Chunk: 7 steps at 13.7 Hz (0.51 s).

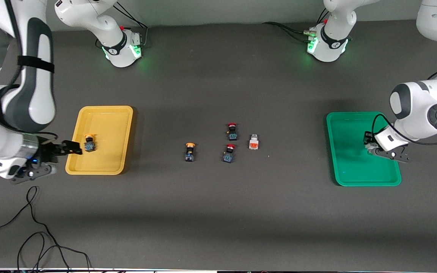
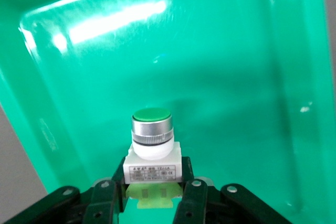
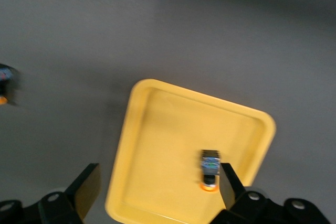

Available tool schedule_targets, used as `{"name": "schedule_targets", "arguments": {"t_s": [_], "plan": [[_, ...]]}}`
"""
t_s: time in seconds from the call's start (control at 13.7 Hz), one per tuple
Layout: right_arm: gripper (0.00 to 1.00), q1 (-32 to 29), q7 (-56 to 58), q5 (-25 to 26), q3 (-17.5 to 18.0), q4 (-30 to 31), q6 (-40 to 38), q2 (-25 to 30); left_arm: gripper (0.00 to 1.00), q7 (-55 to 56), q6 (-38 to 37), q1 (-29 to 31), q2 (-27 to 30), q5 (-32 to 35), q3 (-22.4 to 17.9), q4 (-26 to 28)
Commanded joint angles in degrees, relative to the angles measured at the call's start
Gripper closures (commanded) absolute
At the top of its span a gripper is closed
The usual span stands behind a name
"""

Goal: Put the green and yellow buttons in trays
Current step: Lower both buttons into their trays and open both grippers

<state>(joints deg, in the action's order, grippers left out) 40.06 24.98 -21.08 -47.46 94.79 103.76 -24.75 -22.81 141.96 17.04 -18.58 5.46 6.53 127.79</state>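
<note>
The yellow tray (image 1: 104,125) lies toward the right arm's end of the table. A yellow-capped dark button (image 1: 89,143) lies in it and also shows in the right wrist view (image 3: 210,170). My right gripper (image 1: 75,148) is open and empty above that tray's (image 3: 157,129) edge, beside the button. The green tray (image 1: 349,167) lies toward the left arm's end. My left gripper (image 1: 368,146) is over it, shut on the green-faced white block (image 2: 152,145) above the tray floor (image 2: 236,77). A second yellow-capped button (image 1: 190,151) and the orange-faced white block (image 1: 254,143) lie mid-table.
Two red-capped dark buttons (image 1: 232,131) (image 1: 229,152) lie between the yellow-capped button and the orange-faced block. Black cables (image 1: 32,235) trail over the table's near edge at the right arm's end. The arm bases stand along the table's farthest edge.
</note>
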Motion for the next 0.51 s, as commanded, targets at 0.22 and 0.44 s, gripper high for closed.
{"name": "schedule_targets", "arguments": {"t_s": [0.22,0.44], "plan": [[0.0,13.36,-32.83,0.16,5.26,-7.15,1.71,-6.08,1.0,5.96,2.36,4.59,-3.04,-0.63,0.68,0.62],[0.0,17.15,-48.48,-0.1,10.88,-8.92,3.81,-7.77,1.0,15.6,1.48,3.0,-3.39,-0.28,0.77,0.62]]}}
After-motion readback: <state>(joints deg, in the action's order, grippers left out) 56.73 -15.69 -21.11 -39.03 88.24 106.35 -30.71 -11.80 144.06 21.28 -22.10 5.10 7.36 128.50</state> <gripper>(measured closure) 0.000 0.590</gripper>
